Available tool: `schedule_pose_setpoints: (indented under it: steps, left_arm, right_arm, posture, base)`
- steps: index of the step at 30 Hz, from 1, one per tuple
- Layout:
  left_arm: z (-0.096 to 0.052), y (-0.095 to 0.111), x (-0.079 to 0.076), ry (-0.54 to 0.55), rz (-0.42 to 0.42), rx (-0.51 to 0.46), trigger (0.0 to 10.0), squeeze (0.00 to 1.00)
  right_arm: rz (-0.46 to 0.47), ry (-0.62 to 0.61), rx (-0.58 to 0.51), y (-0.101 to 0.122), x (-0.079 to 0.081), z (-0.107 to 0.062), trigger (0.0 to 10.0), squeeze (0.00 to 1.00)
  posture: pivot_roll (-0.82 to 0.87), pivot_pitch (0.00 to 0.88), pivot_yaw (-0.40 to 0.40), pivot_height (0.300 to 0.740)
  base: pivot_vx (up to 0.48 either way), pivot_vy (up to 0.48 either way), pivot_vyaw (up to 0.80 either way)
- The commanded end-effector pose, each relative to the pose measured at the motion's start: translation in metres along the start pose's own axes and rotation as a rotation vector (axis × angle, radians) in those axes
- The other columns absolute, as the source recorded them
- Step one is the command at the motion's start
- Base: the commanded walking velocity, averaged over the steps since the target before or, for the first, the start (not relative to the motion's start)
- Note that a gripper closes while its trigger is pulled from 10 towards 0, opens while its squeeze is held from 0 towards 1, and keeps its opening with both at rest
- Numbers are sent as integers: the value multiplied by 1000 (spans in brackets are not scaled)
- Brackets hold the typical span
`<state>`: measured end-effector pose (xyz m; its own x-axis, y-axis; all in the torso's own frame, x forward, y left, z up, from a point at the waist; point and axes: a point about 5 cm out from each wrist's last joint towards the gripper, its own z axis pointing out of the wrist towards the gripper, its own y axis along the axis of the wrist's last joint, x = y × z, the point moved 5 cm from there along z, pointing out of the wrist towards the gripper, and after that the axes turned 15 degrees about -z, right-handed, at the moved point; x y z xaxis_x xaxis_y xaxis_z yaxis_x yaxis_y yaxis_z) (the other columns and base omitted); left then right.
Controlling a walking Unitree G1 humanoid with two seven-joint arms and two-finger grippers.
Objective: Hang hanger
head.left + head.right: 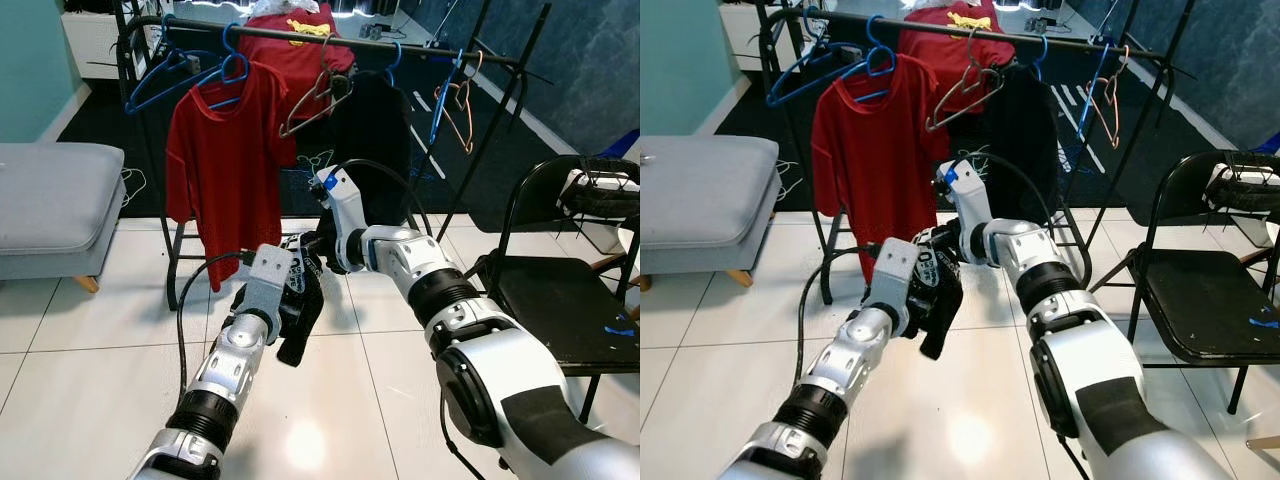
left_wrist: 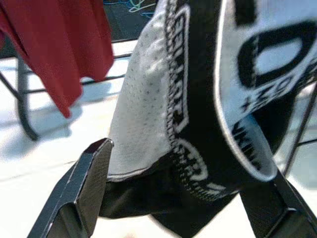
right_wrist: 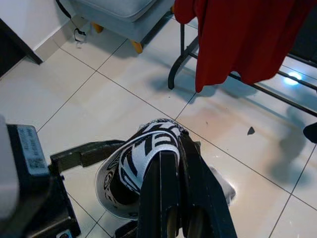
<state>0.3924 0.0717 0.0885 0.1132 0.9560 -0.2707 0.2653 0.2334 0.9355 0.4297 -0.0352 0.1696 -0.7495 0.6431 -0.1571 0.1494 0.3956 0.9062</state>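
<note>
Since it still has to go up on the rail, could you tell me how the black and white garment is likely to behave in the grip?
The garment is probably floppy: it sags below the left end effector and right end effector. It looks light, a thin mesh fabric. Its loose hem may swing or catch on the rack.

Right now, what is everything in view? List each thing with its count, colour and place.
Clothes rack: one, black, ahead on the floor.
Red T-shirt: one, hanging on a blue hanger, rack's left part.
Black garment on rack: one, hanging mid-rack.
Empty hangers: several; blue at left, metallic in the middle, orange at right.
Black-and-white garment: one, held between both grippers.
Bench: one, grey, left.
Folding chair: one, black, right.
Floor: white tiles.
Left gripper: around the garment.
Right gripper: shut on the garment.
</note>
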Motion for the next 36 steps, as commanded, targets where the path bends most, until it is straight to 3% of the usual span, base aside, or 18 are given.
schedule_pose_setpoints:
  steps: [1, 11, 12, 14, 15, 16, 17, 30, 36]
  left_arm:
    - [0, 0, -5, -7, -49, -14, 10000, 0]
    - [2, 0, -4, 1, -41, -27, 10000, 0]
    - [2, -1, -4, 1, -41, -28, 8824, 0]
    - [2, 0, -4, 1, -40, -30, 8824, 0]
    - [2, 0, -4, 1, -41, -33, 2196, 0]
    - [2, 0, -4, 1, -41, -33, 2196, 0]
    - [2, 0, -4, -1, -43, -35, 0, 0]
    - [2, 1, -5, -22, -48, -47, 0, 0]
    - [0, 13, 2, -71, -56, -75, 0, 0]
  right_arm:
    - [8, -13, -12, 7, -4, -2, 0, 0]
    - [5, -9, -8, 7, -3, -1, 0, 0]
    - [4, -9, -7, 7, -2, -1, 0, 0]
    - [3, -9, -5, 6, -2, -1, 0, 0]
    - [3, -9, -4, 6, -2, -1, 0, 0]
    - [3, -9, -4, 6, -2, -1, 0, 0]
    - [3, -8, -3, 6, -2, -1, 0, 0]
    - [3, -8, 5, 3, -3, -1, 0, 0]
    - [14, -21, 16, -6, -6, -3, 0, 0]
  posture:
    - [-183, 101, -145, 740]
    - [-181, 98, -150, 740]
    - [-181, 98, -150, 740]
    - [-182, 97, -151, 740]
    - [-182, 97, -150, 740]
    - [-182, 97, -150, 740]
    - [-183, 97, -150, 740]
    - [-183, 102, -154, 740]
    - [-180, 104, -151, 740]
  base:
    - [0, 0, 0]
    - [0, 0, 0]
    - [0, 0, 0]
    - [0, 0, 0]
    - [0, 0, 0]
    - [0, 0, 0]
    - [0, 0, 0]
    - [0, 0, 0]
    - [0, 0, 0]
